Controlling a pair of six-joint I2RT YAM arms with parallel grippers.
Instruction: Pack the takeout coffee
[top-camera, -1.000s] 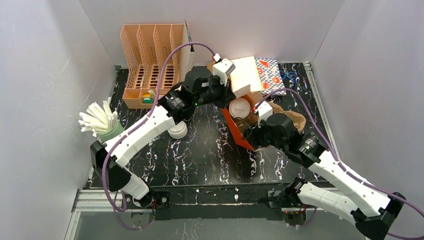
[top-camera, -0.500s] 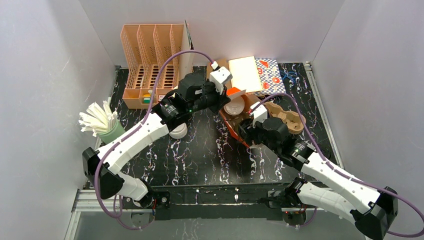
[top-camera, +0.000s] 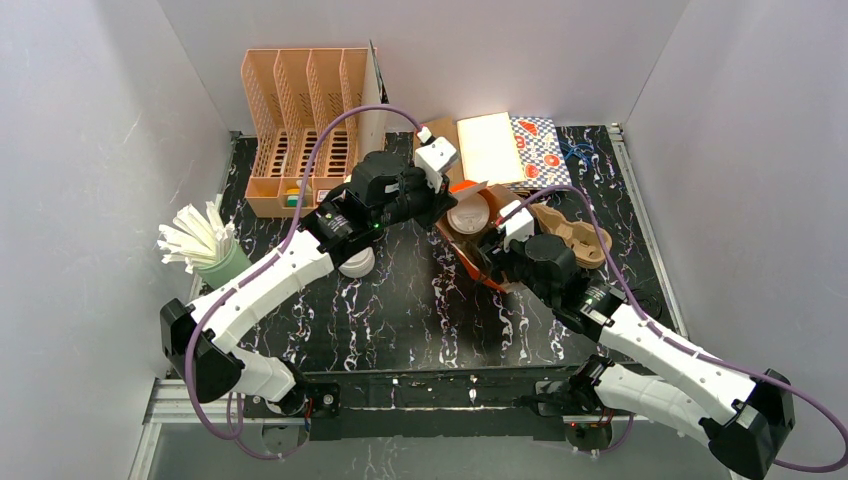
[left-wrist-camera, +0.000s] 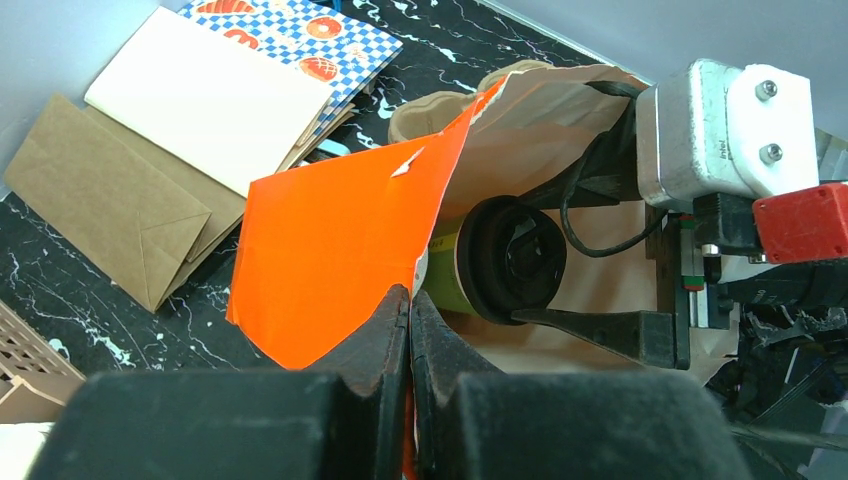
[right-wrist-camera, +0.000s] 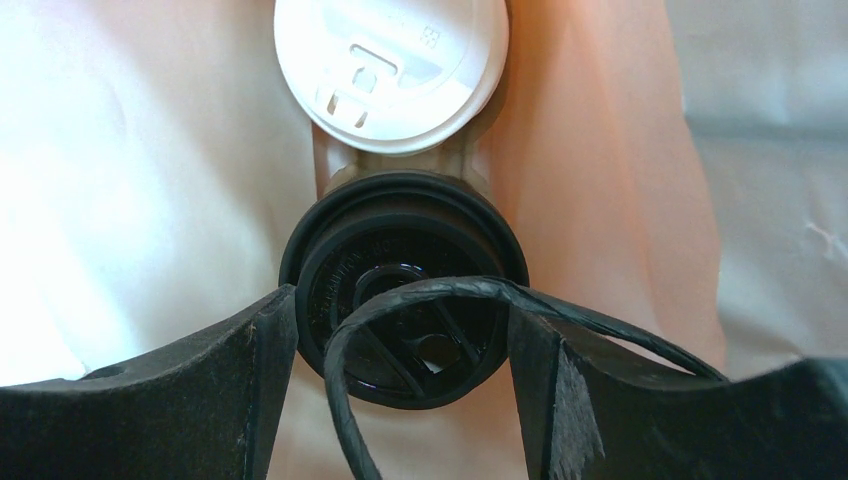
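An orange paper bag (left-wrist-camera: 340, 230) stands upright, open at the top; it also shows in the top view (top-camera: 468, 266). My left gripper (left-wrist-camera: 410, 300) is shut on the bag's rim and holds the mouth open. My right gripper (right-wrist-camera: 400, 312) reaches into the bag, its fingers (right-wrist-camera: 270, 345) closed against the black lid of a green cup (right-wrist-camera: 405, 285). That cup also shows in the left wrist view (left-wrist-camera: 500, 262). A white-lidded cup (right-wrist-camera: 390, 60) sits just beyond it, deeper in the bag (top-camera: 468, 214). A black bag handle (right-wrist-camera: 345, 400) loops across the black lid.
A peach file organizer (top-camera: 305, 110) stands at the back left. A cup of white sticks (top-camera: 200, 240) is at the left. A white cup stack (top-camera: 355, 262) sits under the left arm. Flat paper bags (top-camera: 495, 145) and a brown cup carrier (top-camera: 578, 235) lie behind and to the right of the bag.
Both arms have shifted a little. My left gripper keeps hold of the rim. My right gripper has stayed in the bag.
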